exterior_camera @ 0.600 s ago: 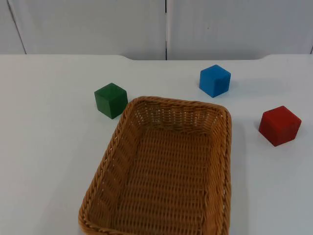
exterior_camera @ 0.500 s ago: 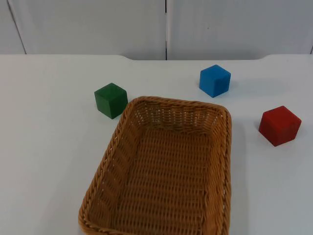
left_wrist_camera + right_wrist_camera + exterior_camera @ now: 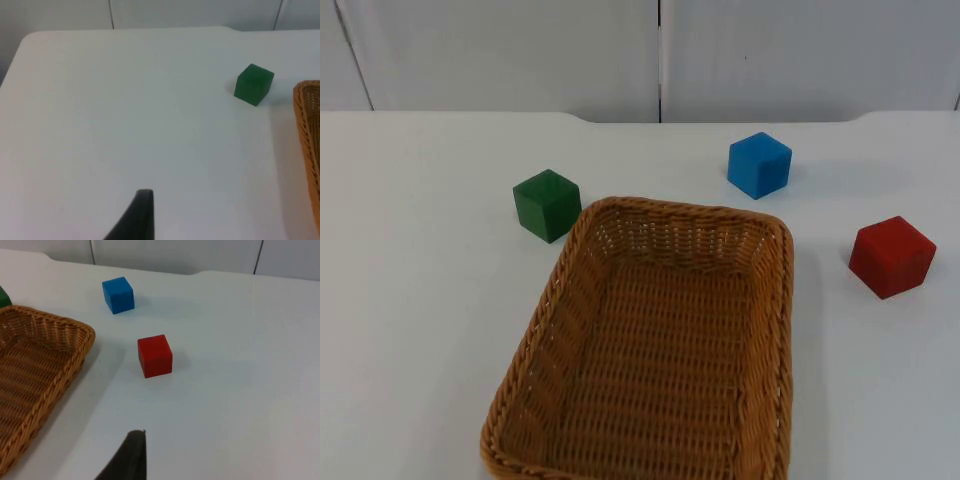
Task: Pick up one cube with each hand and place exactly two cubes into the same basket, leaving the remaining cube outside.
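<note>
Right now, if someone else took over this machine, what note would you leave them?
Left gripper: rising slowly over bare table, short of the green cube.
Right gripper: rising slowly short of the red cube.
Things: the basket holds nothing; the green cube sits by its far left corner, the blue cube beyond its far right corner, the red cube to its right.
Done: nothing.
Left: grab one cube per gripper, drop both in the basket, leave the third out.

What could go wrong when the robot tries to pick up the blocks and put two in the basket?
The green cube sits right beside the basket rim, so the left claw might bump the rim while reaching for it. The blue cube and red cube both lie on the right claw side, so it could choose either; if a third cube went in, the count would be wrong. No cube is inside yet.
</note>
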Controlling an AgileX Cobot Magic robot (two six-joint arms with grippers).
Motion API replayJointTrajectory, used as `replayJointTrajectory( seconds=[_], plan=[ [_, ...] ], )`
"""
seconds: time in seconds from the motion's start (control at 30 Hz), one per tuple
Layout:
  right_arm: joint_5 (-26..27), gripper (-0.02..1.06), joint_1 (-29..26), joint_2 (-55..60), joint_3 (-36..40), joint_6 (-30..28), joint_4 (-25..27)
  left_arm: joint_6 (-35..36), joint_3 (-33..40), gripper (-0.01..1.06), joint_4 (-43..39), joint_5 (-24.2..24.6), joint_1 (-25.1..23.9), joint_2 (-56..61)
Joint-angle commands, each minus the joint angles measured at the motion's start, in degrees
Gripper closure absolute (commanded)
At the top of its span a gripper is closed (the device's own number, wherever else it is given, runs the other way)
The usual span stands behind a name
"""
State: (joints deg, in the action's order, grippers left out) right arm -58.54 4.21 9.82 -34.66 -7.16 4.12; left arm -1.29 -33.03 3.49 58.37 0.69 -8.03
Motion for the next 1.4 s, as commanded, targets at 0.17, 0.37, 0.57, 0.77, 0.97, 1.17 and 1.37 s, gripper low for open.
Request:
replayJointTrajectory(
  seconds=[0.17,0.37,0.57,0.77,0.97,1.17,1.37],
  plan=[
    [5.65,-0.01,-0.48,6.90,-0.31,0.13,0.51,0.07,-0.45,0.00,2.31,-5.78,-0.11,-6.66],
    [7.27,-0.01,-0.48,13.01,-0.42,0.13,1.12,0.07,-0.67,0.00,3.09,-11.28,-0.11,-13.25],
    [6.48,-0.01,-0.48,18.27,-4.40,0.13,1.34,-0.78,-3.45,0.00,2.96,-12.54,-0.11,-21.85],
    [3.87,-0.01,-0.48,24.20,-9.55,0.13,1.59,-2.03,-5.96,0.00,3.58,-16.28,-0.11,-29.43],
    [6.31,-0.01,-0.48,30.33,-12.76,0.13,2.47,-7.10,-9.14,0.00,10.25,-16.29,-0.11,-35.72],
    [6.74,-0.01,-0.48,34.05,-13.84,0.13,2.71,-11.73,-11.36,0.00,14.62,-17.08,-0.11,-39.58],
    [8.31,-0.01,-0.48,38.50,-13.84,0.01,3.12,-12.39,-16.18,0.00,15.59,-17.08,-0.11,-44.51]
  ],
)
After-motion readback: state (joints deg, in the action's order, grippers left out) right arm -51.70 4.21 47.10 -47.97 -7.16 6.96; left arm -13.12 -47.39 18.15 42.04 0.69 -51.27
